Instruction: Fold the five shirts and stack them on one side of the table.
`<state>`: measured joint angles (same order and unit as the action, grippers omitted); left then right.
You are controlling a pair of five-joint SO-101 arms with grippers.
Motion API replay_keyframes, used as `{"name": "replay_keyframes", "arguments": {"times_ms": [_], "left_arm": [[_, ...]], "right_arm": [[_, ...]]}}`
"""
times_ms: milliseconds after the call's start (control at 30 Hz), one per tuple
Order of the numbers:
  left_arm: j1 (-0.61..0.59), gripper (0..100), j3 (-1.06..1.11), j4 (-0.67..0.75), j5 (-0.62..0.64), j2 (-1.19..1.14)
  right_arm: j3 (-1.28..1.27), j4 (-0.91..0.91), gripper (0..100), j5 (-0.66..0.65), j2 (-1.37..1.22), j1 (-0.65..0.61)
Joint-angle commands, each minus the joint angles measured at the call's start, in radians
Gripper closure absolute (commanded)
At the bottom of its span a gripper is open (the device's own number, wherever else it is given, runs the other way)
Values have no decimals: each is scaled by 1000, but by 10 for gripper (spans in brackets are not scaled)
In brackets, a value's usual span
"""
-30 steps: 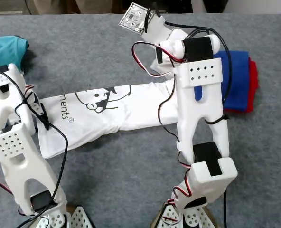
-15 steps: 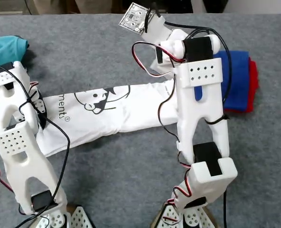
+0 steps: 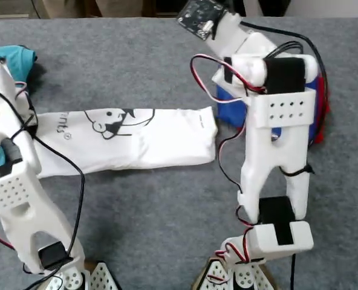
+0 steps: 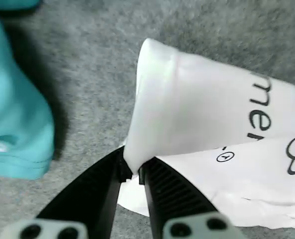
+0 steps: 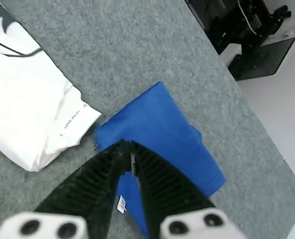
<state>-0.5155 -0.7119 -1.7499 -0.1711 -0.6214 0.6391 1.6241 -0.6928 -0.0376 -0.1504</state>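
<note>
Nearest, the grey tabletop (image 3: 143,217) is a nubby, felt-like mat, which probably keeps cloth from sliding. On it lies the white shirt (image 3: 149,136), already folded lengthwise into a long soft band with a black cartoon print. The left tool (image 4: 132,172) pinches the rolled end of that band between ribbed black jaws, a little above the tabletop. I judge it grips this end in order to carry it over to the other end and halve the band. Near that end sits a teal shirt (image 4: 15,99), bunched and unfolded. Farther off, past the band's free end, the right tool (image 5: 130,149) has its jaws pressed together over the corner of a blue shirt (image 5: 172,134), a flat folded square. No cloth is caught between them. A red shirt (image 3: 324,106) peeks out at the blue one's edge, apparently beneath it, so the stack seems begun on that side.
</note>
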Motion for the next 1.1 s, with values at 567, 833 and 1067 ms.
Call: {"name": "replay_keyframes", "arguments": {"times_ms": [567, 833, 1067], "left_arm": [[362, 981, 190, -9, 86, 288], [626, 981, 164, 17, 218, 275], [752, 981, 54, 114, 316, 259]], "right_arm": [[12, -123, 997, 0, 128, 381], [8, -141, 997, 0, 122, 406], [8, -141, 997, 0, 125, 406]]}}
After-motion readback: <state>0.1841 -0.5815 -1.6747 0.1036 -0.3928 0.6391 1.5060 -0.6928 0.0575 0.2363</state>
